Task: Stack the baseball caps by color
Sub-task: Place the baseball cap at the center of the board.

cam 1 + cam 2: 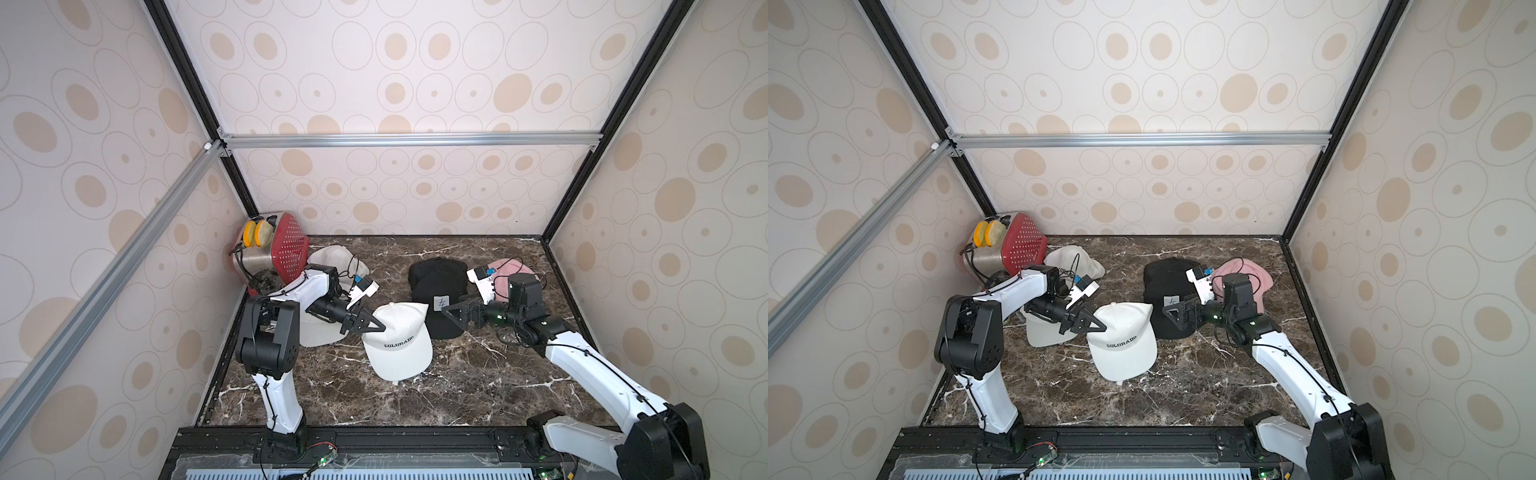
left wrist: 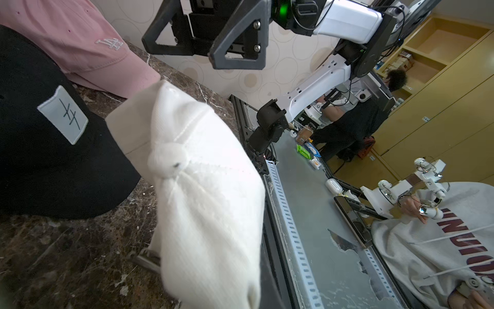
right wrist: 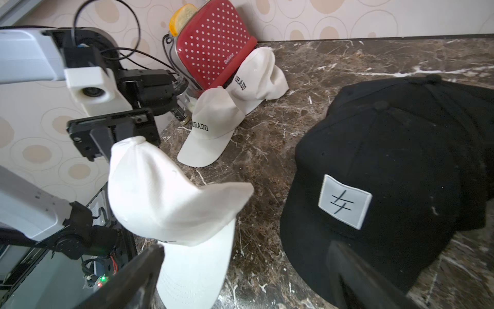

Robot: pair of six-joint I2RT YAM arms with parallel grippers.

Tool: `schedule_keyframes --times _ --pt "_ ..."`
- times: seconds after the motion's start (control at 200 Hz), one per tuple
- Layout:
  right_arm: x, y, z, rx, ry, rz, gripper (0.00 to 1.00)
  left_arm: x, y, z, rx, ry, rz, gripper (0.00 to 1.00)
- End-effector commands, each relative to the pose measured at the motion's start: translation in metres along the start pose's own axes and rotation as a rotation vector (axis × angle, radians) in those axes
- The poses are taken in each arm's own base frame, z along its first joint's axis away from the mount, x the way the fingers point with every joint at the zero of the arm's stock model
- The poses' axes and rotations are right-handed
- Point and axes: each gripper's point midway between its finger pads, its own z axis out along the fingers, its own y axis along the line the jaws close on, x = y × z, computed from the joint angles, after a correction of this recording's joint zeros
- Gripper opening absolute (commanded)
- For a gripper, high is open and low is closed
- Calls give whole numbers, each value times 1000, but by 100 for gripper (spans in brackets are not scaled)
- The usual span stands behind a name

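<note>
My left gripper point(image 1: 379, 327) is pinched shut on the top of the middle white cap point(image 1: 399, 349). That cap sits just right of the gripper, mid-table. Its long way runs far to near, and its brim points near. My right gripper point(image 1: 451, 311) is wide open with nothing in it, over the black patch cap point(image 1: 439, 302).

I count three white caps: this one, the second white cap point(image 1: 316, 334) under my left arm, and the third white cap point(image 1: 332, 254) by the toaster point(image 1: 286, 249). The black pile shows at least two. The pink cap point(image 1: 509, 270) is far right, and I cannot tell if more lie under it.
</note>
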Motion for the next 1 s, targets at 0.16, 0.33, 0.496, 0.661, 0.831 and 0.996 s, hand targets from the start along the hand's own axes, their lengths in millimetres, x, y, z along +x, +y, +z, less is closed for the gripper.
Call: schedule_keyframes --times 0.16,0.33,0.496,0.661,0.831,0.996 --pt "-6 50 16 -184 7 -347 100 -20 -31 2 51 -30 -100 0" --pt "-22 64 33 -326 95 -435 98 -21 -30 5 61 -10 -112 0" --pt "-17 86 39 -505 226 -442 96 -22 -33 5 59 4 -92 0" --pt "-12 103 41 -579 338 -445 92 -23 -29 3 58 39 -85 0" --pt "-12 96 55 -548 391 -402 82 -24 -29 2 56 58 -47 0" --pt "-14 99 61 -569 420 -373 80 -27 -33 0 48 86 -19 0"
